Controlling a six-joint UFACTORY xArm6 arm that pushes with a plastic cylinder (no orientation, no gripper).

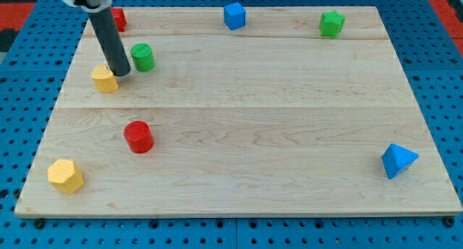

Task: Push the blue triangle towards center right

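Note:
The blue triangle lies near the board's lower right corner. My tip is far from it, at the view's upper left, touching or almost touching the right side of a yellow block and just left of a green cylinder. The dark rod rises from the tip up to the view's top left.
A red block sits behind the rod at top left. A blue cube is at top centre and a green star-like block at top right. A red cylinder and a yellow hexagon lie at lower left on the wooden board.

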